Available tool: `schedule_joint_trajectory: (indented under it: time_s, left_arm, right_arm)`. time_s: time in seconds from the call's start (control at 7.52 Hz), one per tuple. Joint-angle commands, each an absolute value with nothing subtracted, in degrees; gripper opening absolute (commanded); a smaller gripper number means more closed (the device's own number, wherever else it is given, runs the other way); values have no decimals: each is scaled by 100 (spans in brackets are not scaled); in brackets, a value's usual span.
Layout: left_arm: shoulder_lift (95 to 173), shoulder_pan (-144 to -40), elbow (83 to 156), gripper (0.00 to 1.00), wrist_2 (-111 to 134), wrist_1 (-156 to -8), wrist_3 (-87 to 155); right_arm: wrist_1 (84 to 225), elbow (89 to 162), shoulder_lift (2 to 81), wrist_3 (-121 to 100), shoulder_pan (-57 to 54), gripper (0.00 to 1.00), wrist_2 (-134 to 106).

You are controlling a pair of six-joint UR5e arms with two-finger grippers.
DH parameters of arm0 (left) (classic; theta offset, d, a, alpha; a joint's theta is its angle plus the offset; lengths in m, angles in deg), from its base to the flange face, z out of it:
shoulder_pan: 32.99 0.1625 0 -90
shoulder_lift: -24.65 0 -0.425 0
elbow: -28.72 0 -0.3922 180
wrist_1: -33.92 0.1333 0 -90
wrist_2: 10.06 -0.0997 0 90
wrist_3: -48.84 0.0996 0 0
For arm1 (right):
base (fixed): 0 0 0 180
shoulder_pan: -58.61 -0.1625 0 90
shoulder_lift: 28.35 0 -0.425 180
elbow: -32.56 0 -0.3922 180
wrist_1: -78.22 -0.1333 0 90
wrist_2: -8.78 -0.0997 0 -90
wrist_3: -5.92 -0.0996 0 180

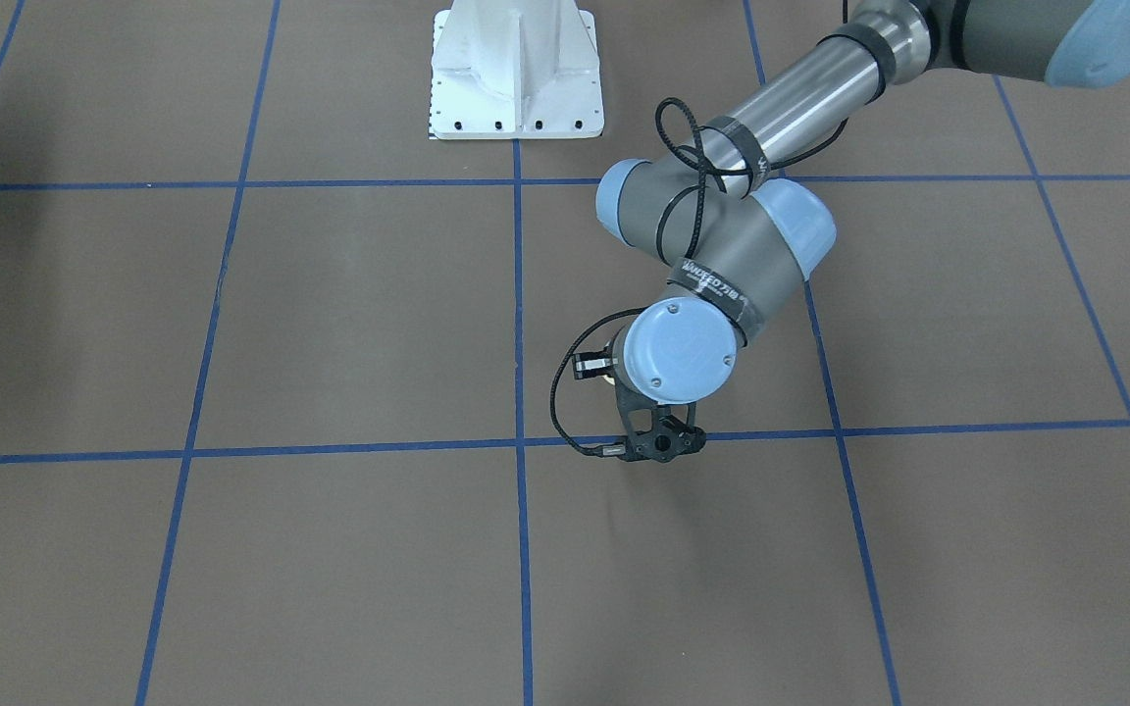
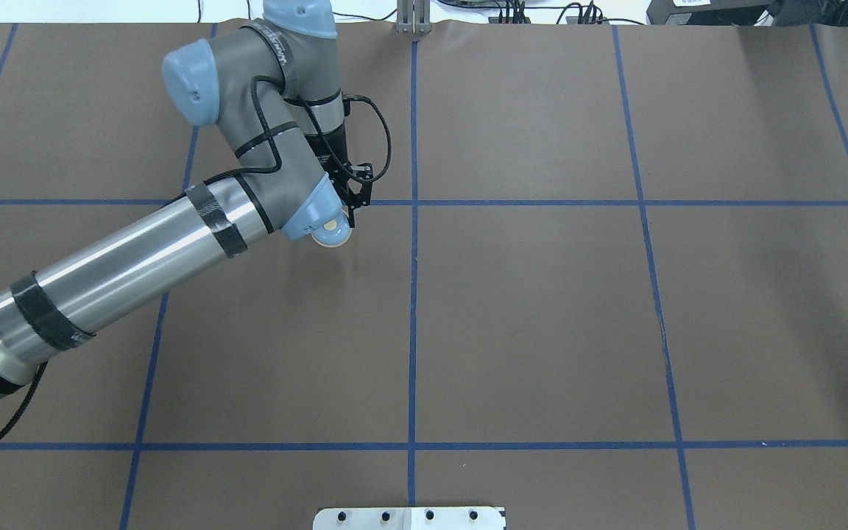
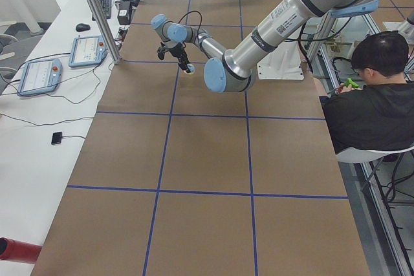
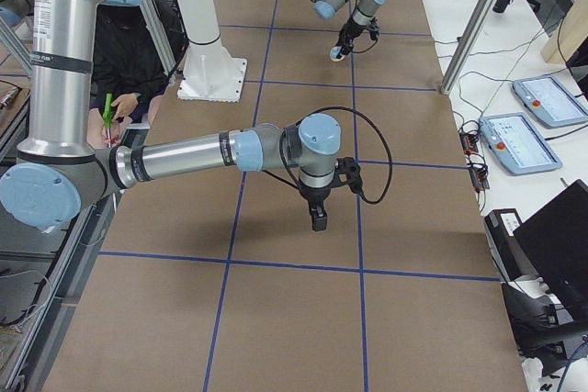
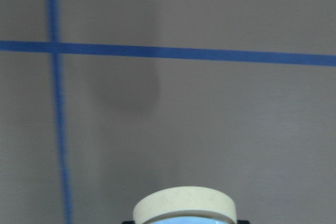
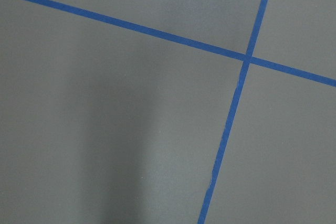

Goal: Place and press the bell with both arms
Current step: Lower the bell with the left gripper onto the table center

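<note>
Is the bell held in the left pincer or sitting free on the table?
Held. The bell sits at the tip of the left pincer, close up in its wrist view; whether it touches the table, cannot tell.

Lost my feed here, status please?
Left tool shut on bell. Right tool above table, open or shut unclear. No obstacles seen.

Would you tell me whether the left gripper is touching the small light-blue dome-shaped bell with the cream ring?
Touching. The left wrist view shows the left gripper with its black tips against both sides of the bell.
</note>
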State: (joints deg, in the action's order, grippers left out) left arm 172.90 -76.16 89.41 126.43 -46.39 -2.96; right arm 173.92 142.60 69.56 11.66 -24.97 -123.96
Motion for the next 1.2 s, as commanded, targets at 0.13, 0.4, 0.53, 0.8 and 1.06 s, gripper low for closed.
schedule_joint_trajectory:
  time_s: [0.13, 0.4, 0.53, 0.8, 1.06]
  left_arm:
    - [18135, -7404, 7838, 42, 12652, -5263, -592]
    - [18136, -7289, 7576, 48, 12643, -5798, -846]
    - [18136, -7280, 7539, 51, 12643, -5966, -882]
    - [18136, -7193, 7539, 84, 12634, -6230, -1047]
    - [18153, -7105, 7547, 100, 12425, -6399, -1277]
  right_arm:
    - [17393, 14260, 6956, 1163, -2497, 100, -12403]
    - [17393, 14251, 6956, 1163, -2497, 100, -12403]
    - [17393, 14242, 6964, 1163, -2497, 100, -12403]
    - [17393, 14242, 6956, 1163, -2497, 100, -12411]
    - [17384, 14242, 6956, 1172, -2497, 100, -12394]
